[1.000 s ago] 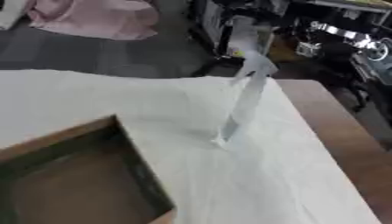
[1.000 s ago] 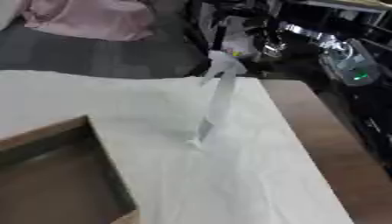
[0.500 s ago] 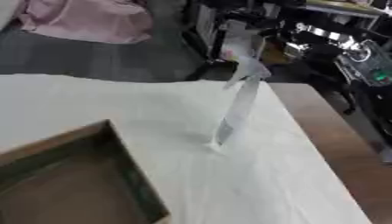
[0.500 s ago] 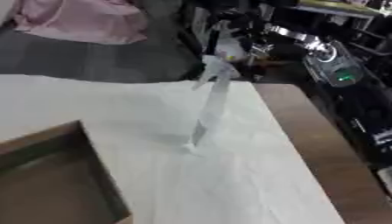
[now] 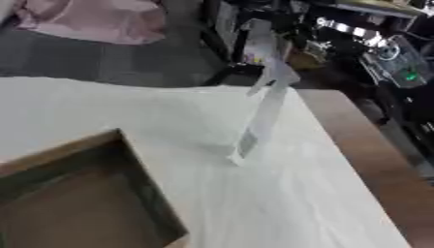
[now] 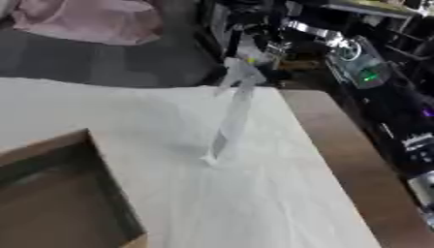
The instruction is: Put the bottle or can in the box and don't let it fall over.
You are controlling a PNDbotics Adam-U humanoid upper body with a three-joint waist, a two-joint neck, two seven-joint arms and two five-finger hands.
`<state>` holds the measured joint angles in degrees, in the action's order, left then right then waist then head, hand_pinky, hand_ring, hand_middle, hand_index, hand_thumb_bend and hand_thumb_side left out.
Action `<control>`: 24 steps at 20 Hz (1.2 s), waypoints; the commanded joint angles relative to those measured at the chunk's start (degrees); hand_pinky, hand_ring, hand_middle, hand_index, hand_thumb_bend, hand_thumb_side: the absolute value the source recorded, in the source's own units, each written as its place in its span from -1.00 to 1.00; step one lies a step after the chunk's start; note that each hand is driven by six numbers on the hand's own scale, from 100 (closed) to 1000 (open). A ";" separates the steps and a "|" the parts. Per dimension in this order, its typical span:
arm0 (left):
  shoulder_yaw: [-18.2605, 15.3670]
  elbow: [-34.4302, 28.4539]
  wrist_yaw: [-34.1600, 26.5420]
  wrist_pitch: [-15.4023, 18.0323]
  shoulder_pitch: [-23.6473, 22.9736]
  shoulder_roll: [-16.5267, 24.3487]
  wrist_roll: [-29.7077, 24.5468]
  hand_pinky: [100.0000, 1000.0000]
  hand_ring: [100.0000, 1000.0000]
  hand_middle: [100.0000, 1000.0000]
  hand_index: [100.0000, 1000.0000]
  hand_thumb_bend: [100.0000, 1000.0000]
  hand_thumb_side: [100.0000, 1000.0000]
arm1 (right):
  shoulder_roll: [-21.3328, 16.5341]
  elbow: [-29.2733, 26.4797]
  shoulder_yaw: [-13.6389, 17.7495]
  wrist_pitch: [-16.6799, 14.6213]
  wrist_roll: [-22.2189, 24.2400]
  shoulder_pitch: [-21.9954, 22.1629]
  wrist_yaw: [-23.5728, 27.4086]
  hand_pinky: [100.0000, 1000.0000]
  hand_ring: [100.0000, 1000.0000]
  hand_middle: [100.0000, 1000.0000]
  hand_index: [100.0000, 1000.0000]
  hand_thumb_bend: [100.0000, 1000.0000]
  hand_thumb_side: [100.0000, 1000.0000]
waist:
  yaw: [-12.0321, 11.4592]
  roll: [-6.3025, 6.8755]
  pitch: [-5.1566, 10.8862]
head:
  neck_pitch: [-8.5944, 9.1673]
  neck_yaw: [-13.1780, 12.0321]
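A brown open-topped box [image 5: 127,160] sits at the lower left of the white-covered table [image 5: 280,193]; its inside shows dark, with nothing I can make out in it. A bottle appears in both views. Only my right hand shows in any view. The thin, pale, see-through bottle [image 5: 258,121] stands tilted on the cloth near the table's middle, rising toward the far edge.
The table's bare brown wooden edge [image 5: 364,145] runs down the right side. Beyond the far edge lie dark floor, a pink cloth heap [image 5: 93,19] and black equipment with lights [image 6: 364,72].
The whole picture has shifted: the camera has moved, so the box and bottle sit differently in the frame. Nothing on the table has visibly moved.
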<state>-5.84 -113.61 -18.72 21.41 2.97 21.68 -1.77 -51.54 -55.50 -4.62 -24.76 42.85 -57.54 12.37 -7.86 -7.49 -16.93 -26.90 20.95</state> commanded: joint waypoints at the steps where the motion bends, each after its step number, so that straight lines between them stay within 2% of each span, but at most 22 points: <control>1: -0.26 -0.98 -0.24 0.21 0.40 1.26 -0.08 0.28 -0.26 0.79 0.84 -0.73 0.57 | -1.10 -1.02 0.15 -9.34 9.12 -1.45 0.24 1.00 1.00 1.00 1.00 -1.00 0.10 | -0.04 0.29 0.70 | -0.02 0.29; 9: -0.32 -0.98 0.00 -0.05 -0.12 0.90 -0.09 0.28 -0.26 0.79 0.84 -0.73 0.58 | 0.18 -2.05 -1.84 -9.42 9.12 -2.02 0.03 1.00 1.00 1.00 1.00 -1.00 0.13 | 0.40 0.45 0.85 | -1.27 0.32; 18: -0.38 -0.98 0.35 -0.72 -1.55 0.32 0.15 0.28 -0.27 0.79 0.84 -0.72 0.58 | 0.09 -5.52 -4.31 -9.61 9.12 -1.16 1.93 1.00 1.00 1.00 1.00 -1.00 0.14 | 2.16 0.99 2.19 | -3.89 -0.89; 24: -0.38 -0.98 0.26 -0.72 -1.73 0.17 0.09 0.28 -0.27 0.79 0.84 -0.72 0.58 | -0.05 -6.75 -4.72 -9.06 9.12 -0.83 2.79 1.00 1.00 1.00 0.99 -1.00 0.15 | 2.47 1.33 2.38 | -4.32 -0.96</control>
<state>-5.85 -113.61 -18.51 20.78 1.10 21.55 -1.66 -49.64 -61.21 -9.62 -24.78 42.82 -57.69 14.51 -5.51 -6.53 -15.86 -31.15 20.06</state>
